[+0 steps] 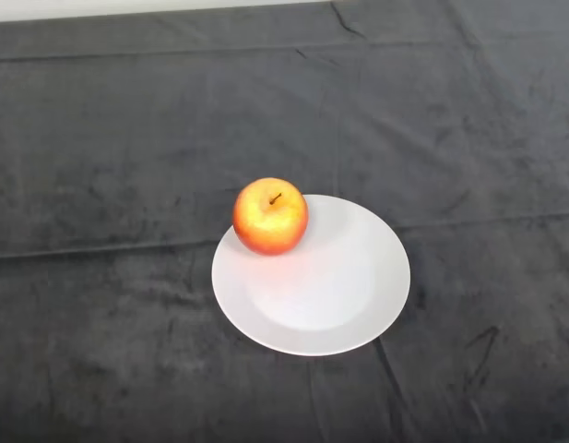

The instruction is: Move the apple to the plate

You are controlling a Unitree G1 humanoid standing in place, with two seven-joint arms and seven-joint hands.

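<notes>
A red and yellow apple [270, 216] stands upright, stem up, on the far left rim of a white round plate [339, 305]. The plate lies on the dark cloth near the middle of the table.
The dark cloth [109, 185] covers the whole table, with creases across it. A pale strip of the table's far edge [127, 7] shows at the top left.
</notes>
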